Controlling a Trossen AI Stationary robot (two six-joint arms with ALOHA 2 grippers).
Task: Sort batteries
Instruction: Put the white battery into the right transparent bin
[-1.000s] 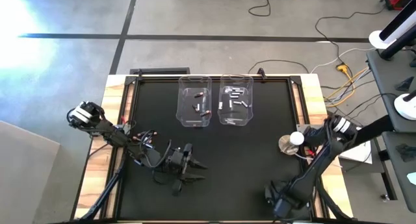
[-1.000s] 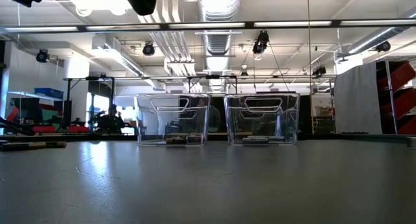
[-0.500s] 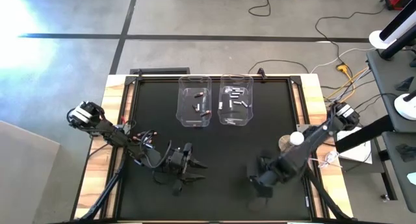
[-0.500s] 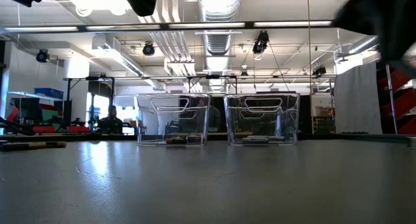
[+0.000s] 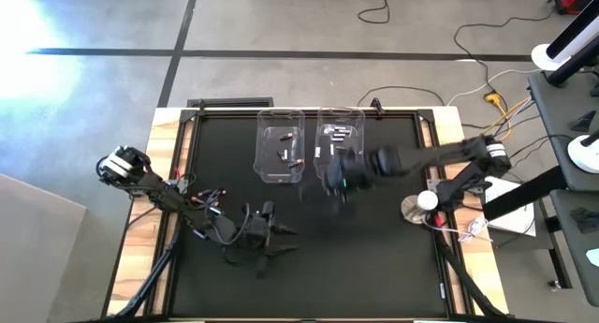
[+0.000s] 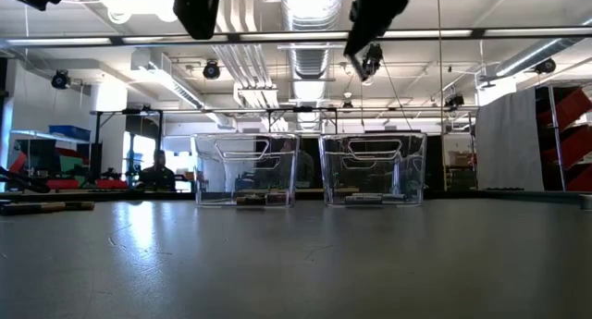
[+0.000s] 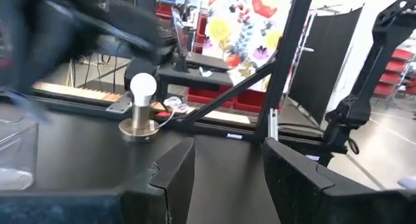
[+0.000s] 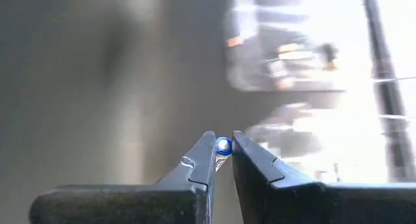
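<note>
The right gripper (image 8: 222, 160) carries a small silvery battery with a blue end (image 8: 223, 146), pinched between nearly closed jaws, and hangs above the black counter (image 5: 374, 257) at the near edge of the two clear plastic bins. The right-hand bin (image 5: 339, 145) holds silvery-white batteries; the left-hand bin (image 5: 281, 147) holds dark ones. The step in hand looks like delivery: next, centre over the matching bin and release. The left gripper (image 7: 224, 165) waits over the counter's near left, jaws apart and empty.
</note>
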